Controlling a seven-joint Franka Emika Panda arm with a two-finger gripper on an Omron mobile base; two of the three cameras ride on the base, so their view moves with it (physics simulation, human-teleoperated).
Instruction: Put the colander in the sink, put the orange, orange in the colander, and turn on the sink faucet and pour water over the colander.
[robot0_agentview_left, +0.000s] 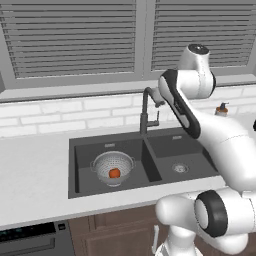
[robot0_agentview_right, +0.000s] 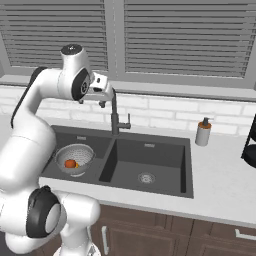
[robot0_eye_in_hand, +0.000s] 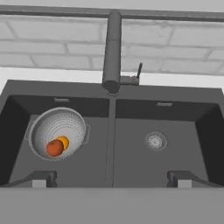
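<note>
The two-finger gripper (robot0_eye_in_hand: 112, 178) hangs spread wide and empty above the dark grey double-basin sink (robot0_eye_in_hand: 205, 131). At nine o'clock in the hand view, the round silver-grey perforated colander (robot0_eye_in_hand: 52, 127) sits in the left basin holding two small round fruits, an orange and a larger red one, touching; the left base view shows one. The tall dark grey faucet (robot0_eye_in_hand: 112, 52) stands at twelve o'clock.

Colander (robot0_agentview_right: 75, 159) holding an orange (robot0_agentview_right: 70, 163) sits in the left sink (robot0_agentview_right: 150, 160) basin.
</note>
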